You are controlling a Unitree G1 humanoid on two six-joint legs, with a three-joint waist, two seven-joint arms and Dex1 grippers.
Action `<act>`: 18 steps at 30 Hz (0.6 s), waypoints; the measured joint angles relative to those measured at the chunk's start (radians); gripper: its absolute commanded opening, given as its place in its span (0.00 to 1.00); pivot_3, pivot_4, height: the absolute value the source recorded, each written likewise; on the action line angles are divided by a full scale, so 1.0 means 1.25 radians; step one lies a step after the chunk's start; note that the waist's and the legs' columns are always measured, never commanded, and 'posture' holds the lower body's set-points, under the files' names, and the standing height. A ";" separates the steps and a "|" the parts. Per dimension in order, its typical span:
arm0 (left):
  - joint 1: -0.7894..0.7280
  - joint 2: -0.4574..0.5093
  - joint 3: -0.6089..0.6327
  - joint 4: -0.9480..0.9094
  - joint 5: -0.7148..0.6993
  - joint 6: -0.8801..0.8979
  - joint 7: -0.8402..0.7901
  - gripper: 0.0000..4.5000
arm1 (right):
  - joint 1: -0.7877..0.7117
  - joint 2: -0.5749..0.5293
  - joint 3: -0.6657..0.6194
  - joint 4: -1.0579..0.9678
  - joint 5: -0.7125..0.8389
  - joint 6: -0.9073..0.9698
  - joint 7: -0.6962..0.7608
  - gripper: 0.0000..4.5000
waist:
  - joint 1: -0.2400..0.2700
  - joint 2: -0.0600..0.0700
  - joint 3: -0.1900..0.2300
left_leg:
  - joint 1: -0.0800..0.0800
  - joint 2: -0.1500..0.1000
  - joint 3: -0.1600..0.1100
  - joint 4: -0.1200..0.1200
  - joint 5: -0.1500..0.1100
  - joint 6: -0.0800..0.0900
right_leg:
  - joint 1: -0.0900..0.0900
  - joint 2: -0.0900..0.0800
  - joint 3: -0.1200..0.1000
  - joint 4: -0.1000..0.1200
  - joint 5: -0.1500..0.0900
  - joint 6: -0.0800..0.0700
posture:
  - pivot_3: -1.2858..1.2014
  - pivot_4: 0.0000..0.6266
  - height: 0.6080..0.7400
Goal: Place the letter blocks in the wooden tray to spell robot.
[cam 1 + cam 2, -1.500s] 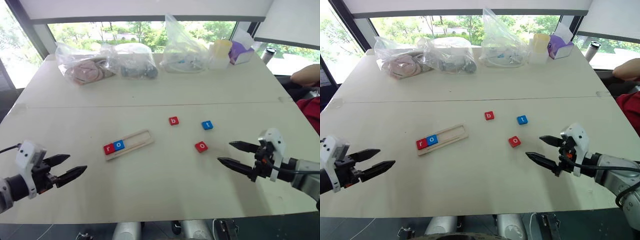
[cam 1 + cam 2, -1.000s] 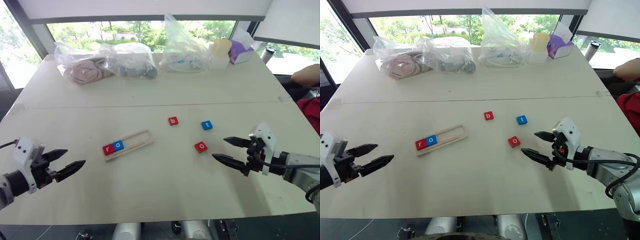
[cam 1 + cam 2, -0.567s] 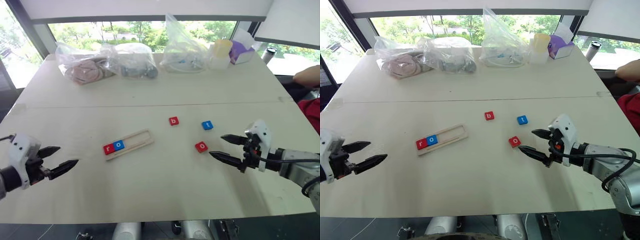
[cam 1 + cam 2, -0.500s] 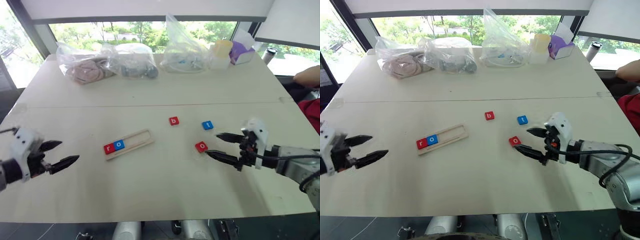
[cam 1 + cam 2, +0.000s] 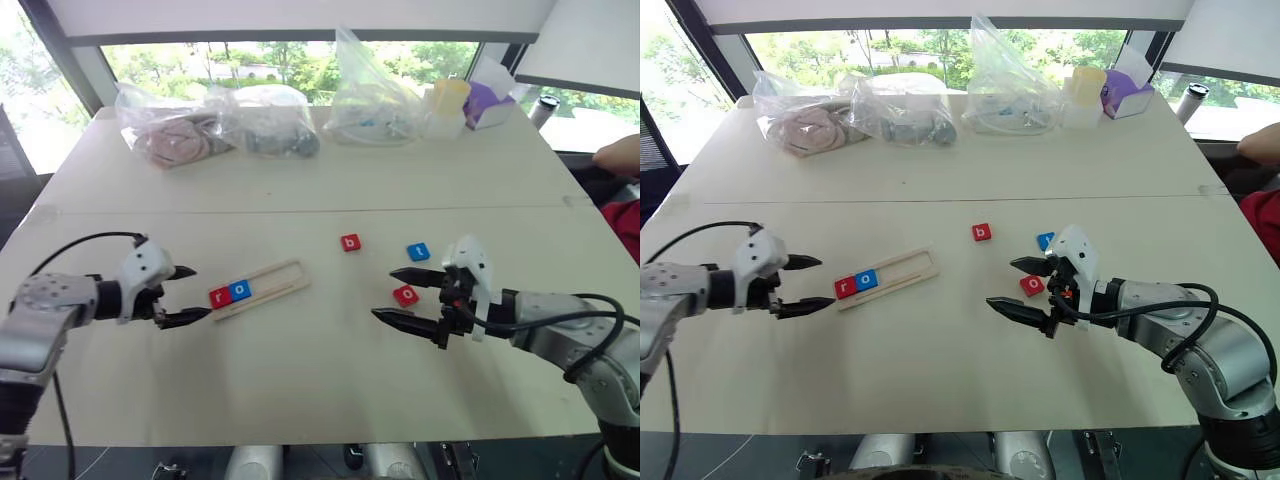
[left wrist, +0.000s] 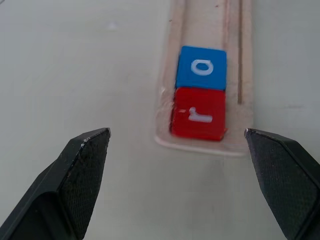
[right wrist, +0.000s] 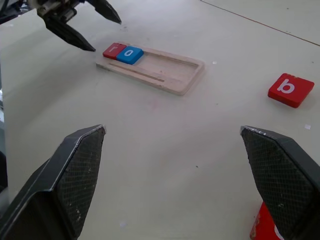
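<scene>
Reaching with fingers spread, the right gripper (image 5: 408, 297) flanked the red o block (image 5: 405, 295); the b block (image 5: 350, 242), nearer the wooden tray (image 5: 272, 281), belonged next. The left gripper (image 5: 186, 294) hung spread beside the tray.

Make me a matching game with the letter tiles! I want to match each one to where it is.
Things:
1. red r tile
2. red b tile
3. red o tile
4. blue t tile

Places:
A. alone on the table, past the wooden tray's empty end
B. between the right tool's open fingers
C. at the tray's end nearest the left tool
D. on the table beside the right tool's farther finger

Pairs: 1-C, 2-A, 3-B, 4-D
</scene>
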 measured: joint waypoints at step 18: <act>-0.037 -0.063 -0.057 0.052 0.081 -0.084 0.008 0.94 | 0.007 0.009 0.000 -0.009 -0.021 -0.022 -0.033 1.00 | -0.008 0.001 -0.001 | 0.003 0.001 0.004 0.003 0.000 0.000 | 0.001 0.000 0.002 0.007 -0.001 0.002 | 0.52 0.24 1.00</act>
